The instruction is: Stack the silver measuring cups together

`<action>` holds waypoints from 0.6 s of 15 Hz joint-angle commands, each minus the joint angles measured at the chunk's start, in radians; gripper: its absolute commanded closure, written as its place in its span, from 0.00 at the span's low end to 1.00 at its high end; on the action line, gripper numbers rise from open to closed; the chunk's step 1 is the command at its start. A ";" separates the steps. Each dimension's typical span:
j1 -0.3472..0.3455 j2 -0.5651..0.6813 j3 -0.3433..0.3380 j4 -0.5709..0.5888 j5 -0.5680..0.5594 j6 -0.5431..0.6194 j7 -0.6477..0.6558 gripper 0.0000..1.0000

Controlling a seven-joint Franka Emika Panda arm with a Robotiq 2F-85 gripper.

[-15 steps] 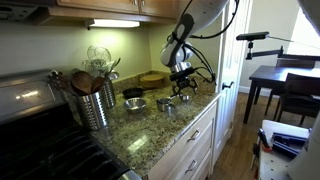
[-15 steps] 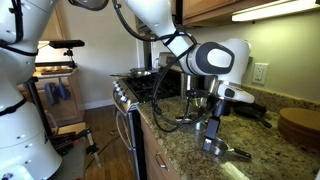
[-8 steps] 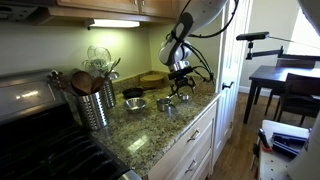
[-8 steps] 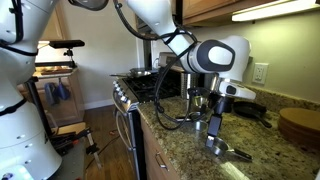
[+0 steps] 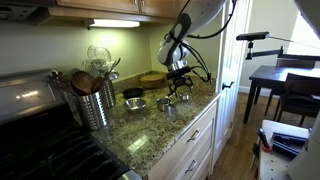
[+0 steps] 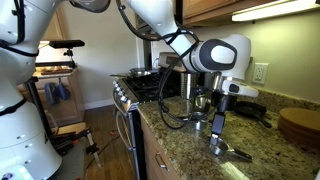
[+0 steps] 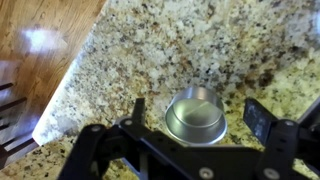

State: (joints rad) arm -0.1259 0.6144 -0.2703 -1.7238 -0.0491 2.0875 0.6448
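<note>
White arm (image 6: 225,52) of rounded segments (dark at the joints), looping black cables (image 6: 157,100), angular matte-black pincer (image 7: 197,112)

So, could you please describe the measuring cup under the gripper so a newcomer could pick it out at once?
On the granite countertop, small steel cups run in a loose row from the tall utensil canister. The measuring cup meant is at the row's far end, farthest from the canister. It alone sits under the gripper, framed by its open jaws in the wrist view.

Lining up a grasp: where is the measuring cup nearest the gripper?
Wrist view: the measuring cup sits on the granite counter between the fingers of the open gripper, near its edge.
</note>
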 commanded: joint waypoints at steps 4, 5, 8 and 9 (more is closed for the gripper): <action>-0.020 0.056 0.000 0.034 0.023 0.016 -0.004 0.00; -0.022 0.061 -0.001 0.039 0.023 0.015 -0.004 0.00; -0.022 0.067 -0.005 0.044 0.023 0.015 -0.003 0.27; -0.023 0.067 -0.006 0.045 0.024 0.014 -0.003 0.33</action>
State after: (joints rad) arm -0.1379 0.6755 -0.2741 -1.6908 -0.0451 2.0906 0.6448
